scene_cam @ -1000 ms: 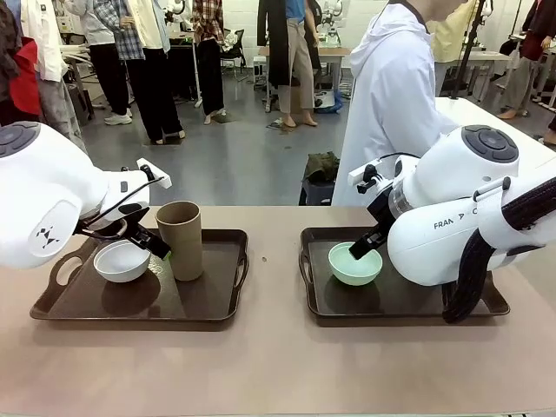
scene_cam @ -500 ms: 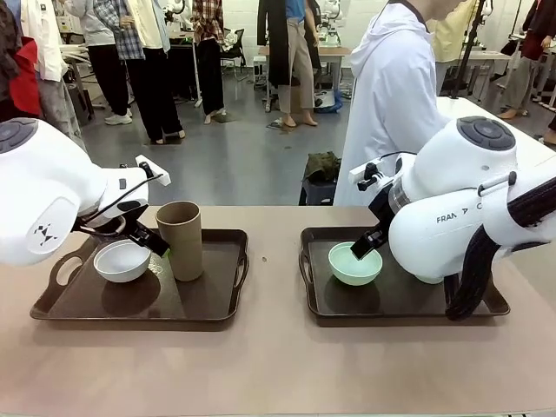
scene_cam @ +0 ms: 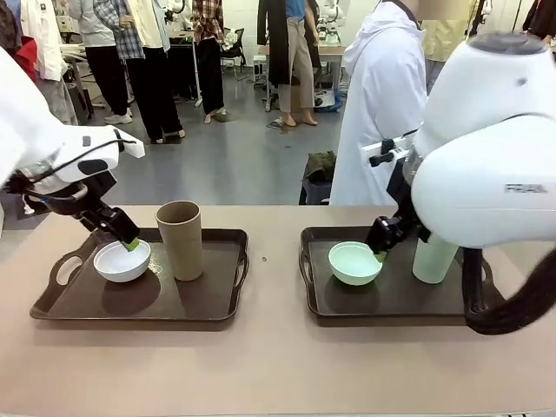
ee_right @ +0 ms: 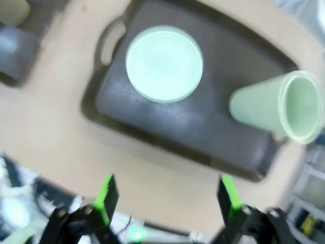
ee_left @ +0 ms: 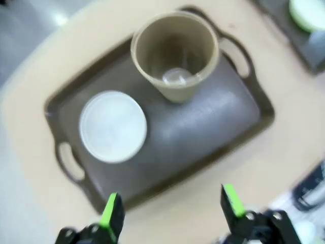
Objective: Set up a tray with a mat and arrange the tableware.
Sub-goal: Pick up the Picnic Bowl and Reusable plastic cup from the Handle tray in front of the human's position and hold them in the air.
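Both arms hang over their own trays with nothing in hand. The left tool (ee_left: 171, 206) is spread wide and empty; under it and a little ahead sits the white bowl (ee_left: 112, 126), with the tan cup (ee_left: 175, 53) upright just beyond, both on the left tray (ee_left: 223, 117). The right tool (ee_right: 167, 195) is likewise released and empty; the mint bowl (ee_right: 163, 63) lies ahead of its fingers, and the mint cup (ee_right: 274, 109) stands off to one side on the right tray (ee_right: 218, 137). From the front, each tool's green tips sit well above and off its bowl, not touching as far as I can tell. I cannot make out a mat apart from the dark tray floors. To my eye the arranging is at or near its end: each tray on the desk (scene_cam: 278, 365) carries one bowl and one cup. If a piece needs shifting, the next move calls for a straight drop over a rim, then a gentle close, minding the tall cups, which look easy to tip.
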Tool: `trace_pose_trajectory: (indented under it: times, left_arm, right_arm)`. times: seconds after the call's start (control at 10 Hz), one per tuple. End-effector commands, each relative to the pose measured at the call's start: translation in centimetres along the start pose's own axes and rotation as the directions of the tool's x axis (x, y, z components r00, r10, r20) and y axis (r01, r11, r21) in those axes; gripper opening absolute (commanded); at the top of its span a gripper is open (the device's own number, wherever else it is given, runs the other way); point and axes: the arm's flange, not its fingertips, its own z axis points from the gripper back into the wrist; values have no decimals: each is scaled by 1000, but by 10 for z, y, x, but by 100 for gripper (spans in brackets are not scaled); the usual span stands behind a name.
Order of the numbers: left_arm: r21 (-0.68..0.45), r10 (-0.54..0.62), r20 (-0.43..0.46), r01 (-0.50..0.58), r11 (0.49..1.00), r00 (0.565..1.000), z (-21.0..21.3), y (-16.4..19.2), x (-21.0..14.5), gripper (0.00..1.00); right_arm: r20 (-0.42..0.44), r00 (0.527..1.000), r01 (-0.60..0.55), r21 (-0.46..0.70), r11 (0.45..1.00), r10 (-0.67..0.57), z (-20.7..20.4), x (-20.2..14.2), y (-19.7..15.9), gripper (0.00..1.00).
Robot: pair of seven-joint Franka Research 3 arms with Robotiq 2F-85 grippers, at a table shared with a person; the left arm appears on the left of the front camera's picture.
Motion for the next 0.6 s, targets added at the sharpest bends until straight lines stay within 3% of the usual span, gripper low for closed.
trace_pose_trajectory:
  times: [0.0,0.1,0.3,0.5]
  left_arm:
    - [-35,53,-14,-54,998,998,17,-22,-52,100]
    - [-42,58,32,-57,997,998,21,-19,-55,100]
    - [-212,104,128,-75,974,986,25,17,-46,100]
    - [-349,130,213,-49,936,968,36,50,-56,100]
  right_arm:
    - [-43,998,52,44,998,-50,5,-58,4,100]
    - [-26,997,73,88,994,-71,3,-68,-11,100]
    - [9,980,187,277,943,-197,-2,-74,-78,100]
    - [41,959,242,391,888,-280,-2,-92,-129,100]
